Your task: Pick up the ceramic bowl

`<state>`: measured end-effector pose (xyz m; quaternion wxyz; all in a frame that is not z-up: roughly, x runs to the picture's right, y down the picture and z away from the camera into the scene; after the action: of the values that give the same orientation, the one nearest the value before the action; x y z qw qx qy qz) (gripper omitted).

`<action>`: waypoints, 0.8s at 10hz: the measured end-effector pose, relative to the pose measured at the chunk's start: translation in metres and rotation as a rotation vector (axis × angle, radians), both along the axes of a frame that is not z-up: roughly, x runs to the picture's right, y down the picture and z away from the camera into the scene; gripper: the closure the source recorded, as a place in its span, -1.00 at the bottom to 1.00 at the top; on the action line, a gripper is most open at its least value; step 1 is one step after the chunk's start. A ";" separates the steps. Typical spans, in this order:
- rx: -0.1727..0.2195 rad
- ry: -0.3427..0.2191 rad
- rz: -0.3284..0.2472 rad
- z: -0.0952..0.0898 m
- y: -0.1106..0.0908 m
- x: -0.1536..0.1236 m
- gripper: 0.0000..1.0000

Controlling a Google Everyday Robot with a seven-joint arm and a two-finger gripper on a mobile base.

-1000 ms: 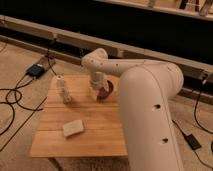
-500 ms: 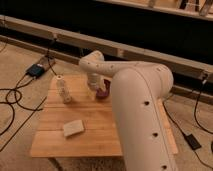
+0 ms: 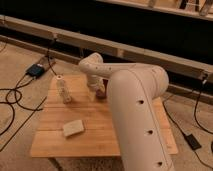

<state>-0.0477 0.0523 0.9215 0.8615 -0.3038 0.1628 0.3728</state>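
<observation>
The ceramic bowl [image 3: 102, 93] is a small dark maroon shape on the far side of the wooden table [image 3: 90, 131], mostly hidden by my arm. My white arm reaches from the lower right across the table. My gripper [image 3: 97, 90] is at the arm's far end, right at the bowl, down near the table top.
A small pale bottle [image 3: 63, 90] stands at the table's far left. A flat pale sponge-like block [image 3: 73, 128] lies at the front left. Black cables [image 3: 15, 100] and a dark box [image 3: 38, 70] lie on the floor to the left. A dark wall with a rail runs behind.
The arm has swung further left and forward, uncovering more of the table's right edge. The gripper has stayed at the bowl, which shows less than before.
</observation>
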 end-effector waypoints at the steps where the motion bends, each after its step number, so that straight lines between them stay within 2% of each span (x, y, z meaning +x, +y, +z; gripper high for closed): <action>1: -0.010 -0.001 0.007 0.002 0.004 0.000 0.07; 5: -0.028 0.007 0.008 0.005 0.008 0.005 0.89; 6: -0.031 0.012 0.011 0.004 0.008 0.006 0.98; 8: -0.032 0.020 0.029 -0.007 -0.001 0.006 1.00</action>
<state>-0.0419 0.0510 0.9149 0.8493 -0.3161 0.1728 0.3858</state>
